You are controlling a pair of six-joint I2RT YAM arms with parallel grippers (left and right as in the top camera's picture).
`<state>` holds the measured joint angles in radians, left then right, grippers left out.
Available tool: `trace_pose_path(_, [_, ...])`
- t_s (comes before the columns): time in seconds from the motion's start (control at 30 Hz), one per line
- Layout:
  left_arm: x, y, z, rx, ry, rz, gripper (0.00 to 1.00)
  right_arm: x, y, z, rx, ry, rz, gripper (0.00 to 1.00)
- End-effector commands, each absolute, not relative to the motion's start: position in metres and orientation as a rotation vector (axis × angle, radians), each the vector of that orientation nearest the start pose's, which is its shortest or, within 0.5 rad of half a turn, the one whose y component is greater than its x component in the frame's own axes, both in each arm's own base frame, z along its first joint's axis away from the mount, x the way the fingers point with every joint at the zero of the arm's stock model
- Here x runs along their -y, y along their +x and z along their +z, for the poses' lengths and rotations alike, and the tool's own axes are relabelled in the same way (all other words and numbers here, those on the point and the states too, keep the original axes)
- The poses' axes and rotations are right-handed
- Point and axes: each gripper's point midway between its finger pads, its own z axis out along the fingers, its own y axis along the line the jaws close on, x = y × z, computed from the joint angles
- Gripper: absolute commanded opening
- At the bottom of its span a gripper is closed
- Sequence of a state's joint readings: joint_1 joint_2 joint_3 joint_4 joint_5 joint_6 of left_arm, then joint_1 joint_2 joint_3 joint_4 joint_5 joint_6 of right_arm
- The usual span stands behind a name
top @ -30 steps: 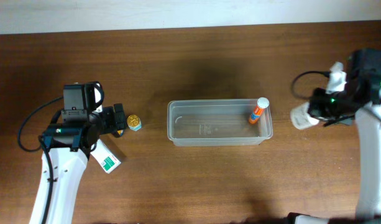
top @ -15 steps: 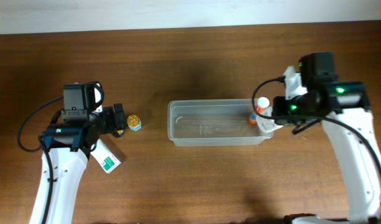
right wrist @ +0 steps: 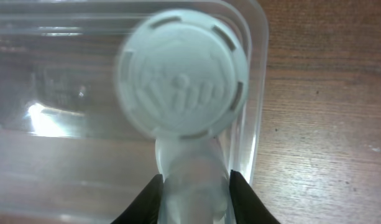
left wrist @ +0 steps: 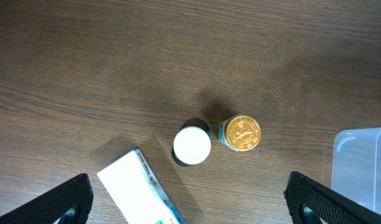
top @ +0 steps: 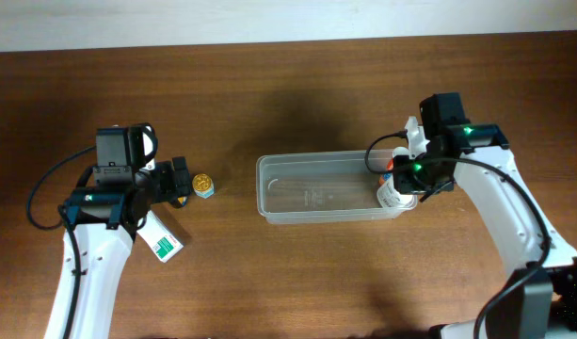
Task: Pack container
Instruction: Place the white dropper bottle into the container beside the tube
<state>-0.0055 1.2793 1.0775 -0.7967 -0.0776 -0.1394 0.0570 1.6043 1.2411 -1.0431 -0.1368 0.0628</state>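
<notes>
Wooden table [top: 288, 273], container [top: 307, 184] under right fingers [right wrist: 245, 200], white bottle [right wrist: 181, 74] clamped between

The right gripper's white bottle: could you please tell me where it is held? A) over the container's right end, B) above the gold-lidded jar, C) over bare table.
A: the right gripper holds the white bottle with the container corner directly beneath.

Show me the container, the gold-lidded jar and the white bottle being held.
container [top: 316, 156]: overhead view, on its far rim.
gold-lidded jar [left wrist: 240, 133]: left wrist view, middle of its lid.
white bottle [right wrist: 181, 81]: right wrist view, on its round cap.
</notes>
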Motion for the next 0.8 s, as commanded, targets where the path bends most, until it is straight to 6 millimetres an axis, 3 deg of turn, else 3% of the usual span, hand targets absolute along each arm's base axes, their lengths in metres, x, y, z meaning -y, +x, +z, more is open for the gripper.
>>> trace_pose_path(0.0, [-0.008,0.333,0.176,-2.541,-0.193,0.027,1.00,-0.042,0.317,0.101,-2.989,-0.020,0.194,0.31])
trace_pose_path(0.13, [-0.008,0.333,0.176,-2.541,-0.193,0.027,0.99,-0.042,0.316,0.101,-2.992,-0.021,0.195,0.41])
trace_pose_path(0.3, [-0.008,0.333,0.176,-2.541,-0.193,0.027,0.99,-0.047,0.314,0.117,-2.960,-0.048,0.201,0.43])
trace_pose_path(0.6, [-0.008,0.333,0.176,-2.541,-0.193,0.027,0.99,-0.048,0.324,0.218,-2.662,-0.071,0.205,0.54])
trace_pose_path(0.67, [-0.008,0.333,0.176,-2.543,-0.193,0.027,0.99,-0.036,0.326,0.237,-2.588,0.002,0.192,0.63])
trace_pose_path(0.77, [-0.009,0.334,0.176,-2.539,-0.195,0.032,0.99,0.002,0.326,0.251,-2.522,0.218,0.129,0.77])
